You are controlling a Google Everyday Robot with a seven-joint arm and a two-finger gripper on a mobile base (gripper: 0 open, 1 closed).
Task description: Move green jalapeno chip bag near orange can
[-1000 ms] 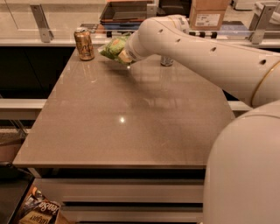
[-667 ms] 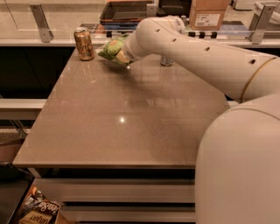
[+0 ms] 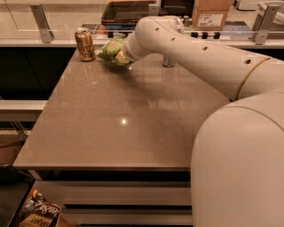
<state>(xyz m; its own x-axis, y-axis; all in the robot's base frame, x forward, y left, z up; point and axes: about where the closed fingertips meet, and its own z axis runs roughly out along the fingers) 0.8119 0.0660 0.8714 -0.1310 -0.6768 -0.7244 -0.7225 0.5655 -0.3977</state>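
The green jalapeno chip bag [image 3: 110, 49] is a crinkled light-green bag at the far left of the table, just right of the orange can [image 3: 84, 44]. The can stands upright near the far left corner. My gripper [image 3: 120, 56] is at the end of the white arm that reaches in from the right. It is opening at the bag's right side and letting it go low over the tabletop. A small gap shows between bag and can. The arm hides most of the fingers.
The brown table [image 3: 124, 119] spreads toward me. A slim silver-grey can [image 3: 168, 61] stands behind the arm at the far edge. A cardboard box [image 3: 212, 14] and a dark tray [image 3: 128, 9] sit on the counter beyond. A snack package [image 3: 37, 215] lies on the floor at lower left.
My gripper has moved the bag a little to the left, closer to the orange can. The can has not moved.
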